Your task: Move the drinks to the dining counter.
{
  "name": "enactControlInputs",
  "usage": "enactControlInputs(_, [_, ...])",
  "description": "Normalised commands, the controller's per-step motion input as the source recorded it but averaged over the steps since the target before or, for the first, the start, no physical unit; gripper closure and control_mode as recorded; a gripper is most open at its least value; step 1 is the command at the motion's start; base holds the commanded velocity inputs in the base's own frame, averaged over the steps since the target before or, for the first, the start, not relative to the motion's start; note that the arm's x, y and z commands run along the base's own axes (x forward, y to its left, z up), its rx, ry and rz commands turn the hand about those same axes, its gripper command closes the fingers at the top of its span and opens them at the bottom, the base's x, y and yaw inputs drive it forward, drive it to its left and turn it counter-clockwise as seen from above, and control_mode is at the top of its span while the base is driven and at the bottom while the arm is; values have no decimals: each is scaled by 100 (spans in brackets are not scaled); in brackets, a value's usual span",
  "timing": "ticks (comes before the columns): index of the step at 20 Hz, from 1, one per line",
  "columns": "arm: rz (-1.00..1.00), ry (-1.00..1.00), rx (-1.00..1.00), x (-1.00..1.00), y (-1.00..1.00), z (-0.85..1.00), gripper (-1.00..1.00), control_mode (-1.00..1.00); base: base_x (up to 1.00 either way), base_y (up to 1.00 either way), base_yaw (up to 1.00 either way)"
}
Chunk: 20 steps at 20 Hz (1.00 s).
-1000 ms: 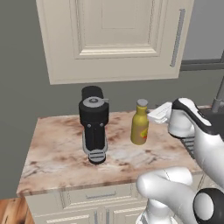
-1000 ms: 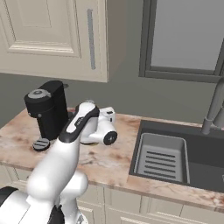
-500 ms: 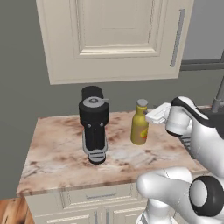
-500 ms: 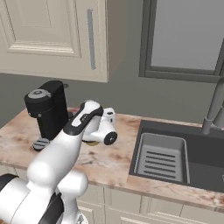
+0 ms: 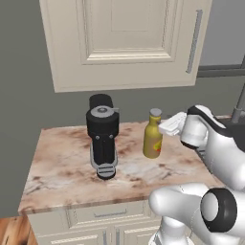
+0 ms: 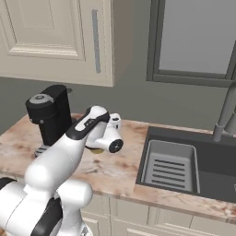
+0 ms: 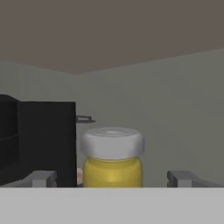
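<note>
A small mustard-yellow bottle (image 5: 152, 140) with a narrow neck and a round grey cap is standing upright on the marble-patterned counter (image 5: 62, 167), just right of the black coffee machine (image 5: 102, 134). In the hand view its cap and yellow shoulder (image 7: 112, 161) are sitting between the 2 grey fingertips (image 7: 41, 178), which are spread wide on either side with clear gaps, gripping nothing. The gripper (image 5: 168, 126) is hovering level with the bottle's neck, just beside it. A cream panelled cabinet (image 5: 124, 40) is hanging above, and a dark sink (image 6: 184, 161) is lying to the right.
</note>
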Motion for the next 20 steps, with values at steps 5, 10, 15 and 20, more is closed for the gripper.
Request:
enactControlInputs(5, [0, 0, 0, 25, 1, 0, -100, -100, 0, 0, 0])
enactControlInputs(10, [0, 0, 0, 12, 9, 0, -100, -100, 0, 0, 0])
enactControlInputs(15, [0, 0, 0, 0, 15, 0, -100, -100, 0, 0, 0])
enactControlInputs(20, [0, 0, 0, 12, 4, 0, -100, -100, 0, 0, 0])
